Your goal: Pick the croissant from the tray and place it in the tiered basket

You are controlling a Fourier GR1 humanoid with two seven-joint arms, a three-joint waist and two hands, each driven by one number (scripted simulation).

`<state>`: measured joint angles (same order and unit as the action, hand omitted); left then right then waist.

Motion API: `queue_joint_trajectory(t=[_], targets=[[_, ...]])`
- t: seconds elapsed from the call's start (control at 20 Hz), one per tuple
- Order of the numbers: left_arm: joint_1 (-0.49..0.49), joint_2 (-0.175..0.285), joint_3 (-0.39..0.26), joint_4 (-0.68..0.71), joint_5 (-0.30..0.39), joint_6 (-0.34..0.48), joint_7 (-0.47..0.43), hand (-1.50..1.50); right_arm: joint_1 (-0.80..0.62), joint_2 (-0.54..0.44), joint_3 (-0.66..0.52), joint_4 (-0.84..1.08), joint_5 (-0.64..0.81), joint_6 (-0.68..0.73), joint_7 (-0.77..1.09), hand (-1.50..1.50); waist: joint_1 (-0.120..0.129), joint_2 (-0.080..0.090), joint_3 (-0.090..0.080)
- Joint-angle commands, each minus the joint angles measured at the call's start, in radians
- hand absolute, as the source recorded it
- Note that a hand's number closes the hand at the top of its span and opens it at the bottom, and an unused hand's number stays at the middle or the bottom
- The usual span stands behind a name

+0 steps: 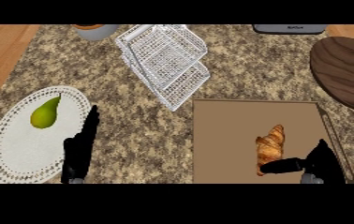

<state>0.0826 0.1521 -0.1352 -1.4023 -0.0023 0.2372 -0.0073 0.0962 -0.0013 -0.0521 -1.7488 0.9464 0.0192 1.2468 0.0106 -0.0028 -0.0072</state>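
Observation:
A golden-brown croissant (270, 147) lies on the brown tray (221, 138) at the lower right of the head view. The white wire tiered basket (165, 61) stands at the back, middle of the counter, nothing in it. My right hand (319, 162) sits at the tray's near right corner, its thumb reaching left to the croissant's near end; the fingers are not curled round it. My left hand (79, 148) rests at the lower left, fingers straight and pointing away, beside the white plate.
A green pear (44, 113) lies on a white lace-edged plate (21, 148) at the left. A dark wooden board (335, 68) is at the right edge. A grey bowl (95, 30) and a grey appliance (289, 28) stand at the back.

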Motion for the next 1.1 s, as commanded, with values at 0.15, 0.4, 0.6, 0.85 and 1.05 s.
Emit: queue_joint_trajectory(t=[0.15,0.4,0.6,0.85,1.05], targets=[[-0.001,0.006,0.006,0.040,0.004,-0.020,0.003,0.00,-0.074,0.001,0.025,0.112,-0.023,-0.075,0.241,-1.50,0.003,0.008,0.006],[-0.001,0.000,0.000,-0.021,0.010,-0.014,0.062,0.00,-0.060,0.001,0.052,0.089,0.002,-0.078,0.241,1.50,0.001,0.004,0.006],[-0.014,-0.013,0.008,0.019,-0.002,-0.003,0.027,0.00,-0.060,0.001,0.136,0.131,0.027,-0.150,0.241,1.50,-0.003,0.005,0.007],[-0.019,-0.012,0.006,-0.012,-0.003,-0.002,0.063,0.00,-0.115,0.001,0.100,0.174,0.151,-0.043,0.213,1.50,0.001,0.006,0.006],[-0.003,-0.041,-0.043,0.007,-0.042,0.011,0.030,0.00,-0.130,0.000,0.469,0.194,0.171,-0.018,0.072,1.50,0.033,0.008,0.006]])
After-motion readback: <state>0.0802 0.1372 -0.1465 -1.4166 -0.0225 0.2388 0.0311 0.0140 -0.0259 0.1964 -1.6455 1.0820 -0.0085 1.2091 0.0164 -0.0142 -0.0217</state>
